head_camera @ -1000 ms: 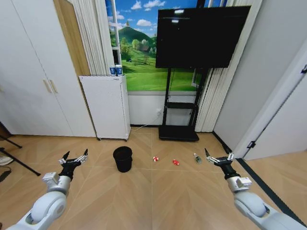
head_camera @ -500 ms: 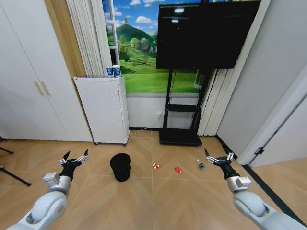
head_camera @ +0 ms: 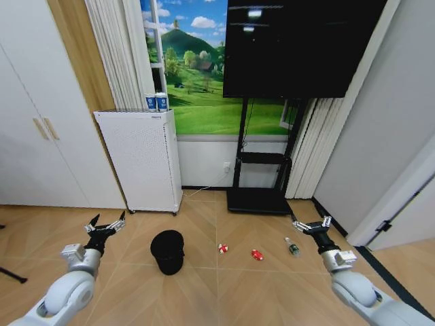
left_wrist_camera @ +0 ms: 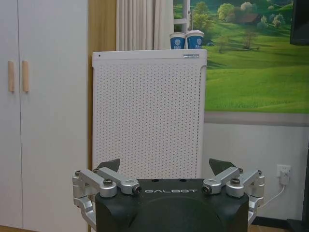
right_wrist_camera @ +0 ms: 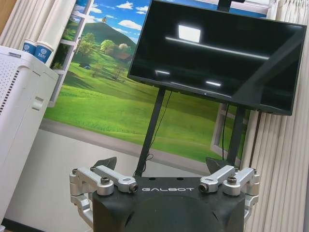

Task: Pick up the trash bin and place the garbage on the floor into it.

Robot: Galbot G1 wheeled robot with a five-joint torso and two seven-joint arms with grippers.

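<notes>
Since a second ago your whole head view has shifted: the camera has moved, so bin and litter sit lower and the cabinet and screen loom larger, while both arms hold the same raised pose. You have one trash bin point(head_camera: 168, 251), black, standing on the floor point(head_camera: 204, 299) near the centre of your view, with three bits of garbage in a row off to its 3 o'clock: a red-and-white piece point(head_camera: 222, 248), a red piece point(head_camera: 257, 255) and a clear bottle point(head_camera: 292, 247) with a green label. Your left gripper point(head_camera: 104, 225) hovers at the bin's 9 o'clock, fingers spread apart and empty; your right gripper point(head_camera: 311, 223) hangs just beside the bottle, equally spread. Each wrist view reads "GALBOT" on the gripper body. Two blue-printed paper cups point(head_camera: 155, 102) stand on the white perforated cabinet point(head_camera: 139, 159); their lettering is too small to read.
</notes>
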